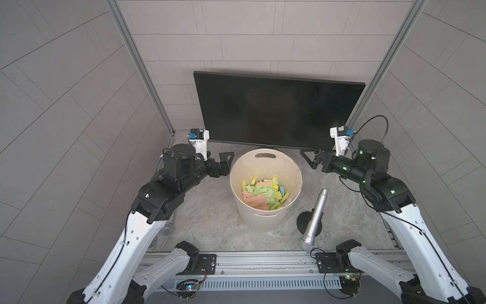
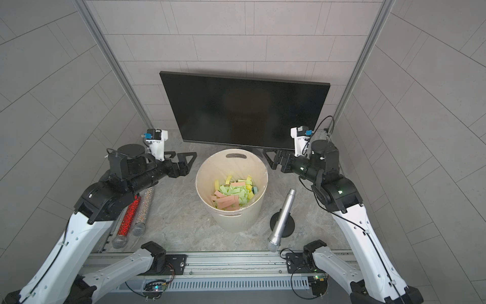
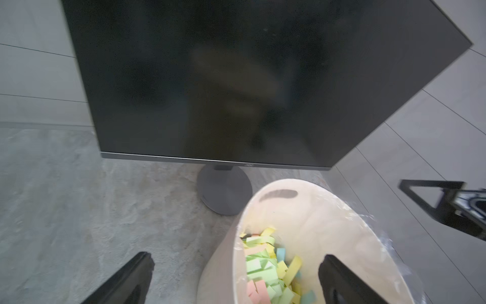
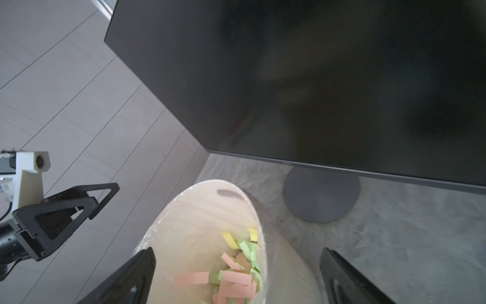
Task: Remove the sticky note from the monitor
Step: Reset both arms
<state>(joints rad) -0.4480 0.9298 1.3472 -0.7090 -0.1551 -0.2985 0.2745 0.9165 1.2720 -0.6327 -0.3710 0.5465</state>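
Note:
The monitor (image 1: 276,110) (image 2: 242,108) stands at the back, its screen dark and blank (image 3: 236,79) (image 4: 342,79); I see no sticky note on it. In front of it stands a cream bucket (image 1: 265,218) (image 2: 236,221) holding a pile of pink, green, yellow and blue sticky notes (image 1: 263,196). One blurred pink sticky note (image 4: 194,278) lies apart from the pile by the bucket's inner wall. My left gripper (image 1: 227,163) (image 3: 236,256) is open at the bucket's left rim. My right gripper (image 1: 309,159) (image 4: 238,250) is open at the right rim. Neither holds anything.
A silver microphone (image 1: 314,218) leans on a round black stand right of the bucket. A red glitter microphone (image 2: 128,213) and a silver glitter one (image 2: 143,210) lie under my left arm. The monitor's round grey base (image 3: 224,192) sits just behind the bucket.

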